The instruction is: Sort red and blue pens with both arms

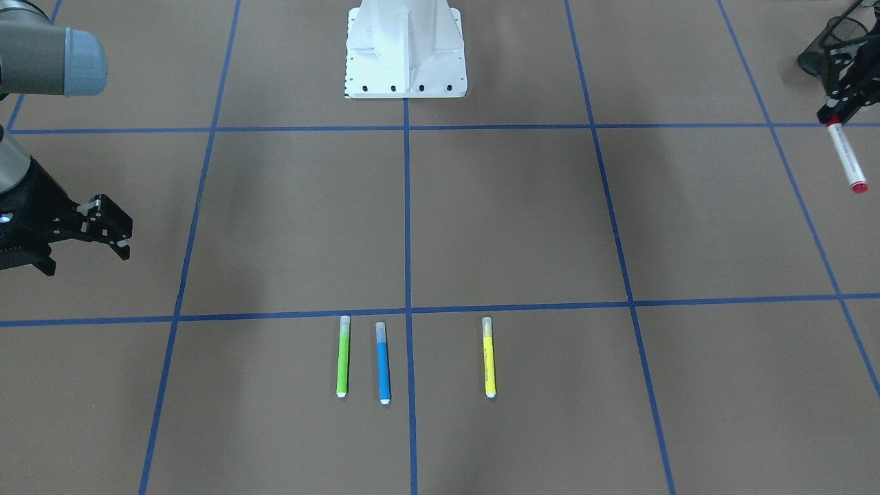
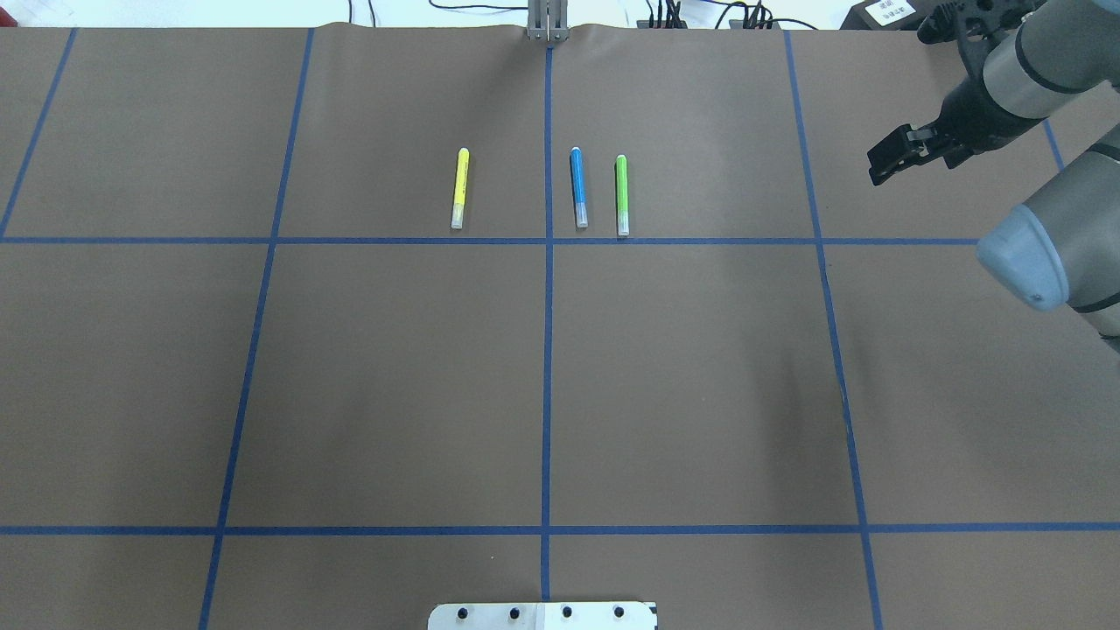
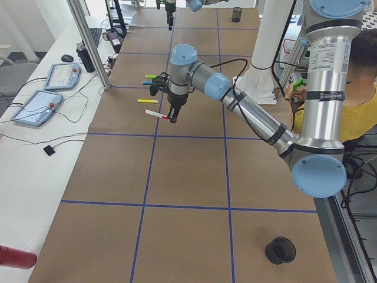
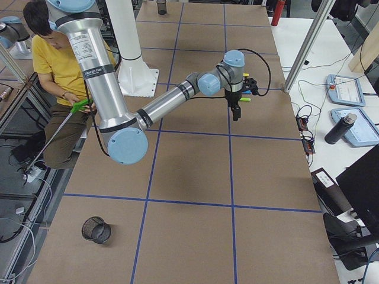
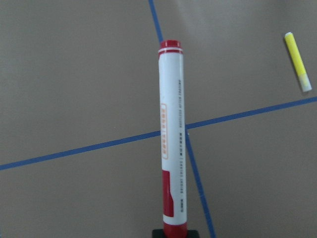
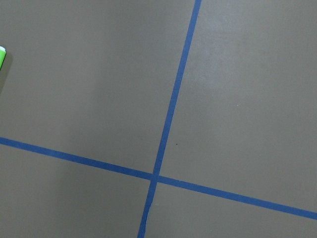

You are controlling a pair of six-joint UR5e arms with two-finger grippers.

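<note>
The red pen (image 1: 845, 155), white-barrelled with red ends, hangs tilted above the table with my left gripper (image 1: 833, 118) shut on its upper end. The left wrist view has the red pen (image 5: 173, 148) reaching out from the jaws. The blue pen (image 1: 383, 363) lies flat on the brown table, also in the overhead view as the blue pen (image 2: 578, 186), between a green marker (image 2: 622, 194) and a yellow marker (image 2: 459, 187). My right gripper (image 1: 113, 227) hovers open and empty at the far side, well away from the pens; the overhead view shows this right gripper (image 2: 892, 157) too.
A black mesh cup (image 1: 825, 48) stands behind the left gripper, and another mesh cup (image 4: 96, 229) sits at the table's right end. The white pedestal base (image 1: 405, 51) is at the robot's side. A person in a yellow shirt (image 4: 59, 65) sits beside the table.
</note>
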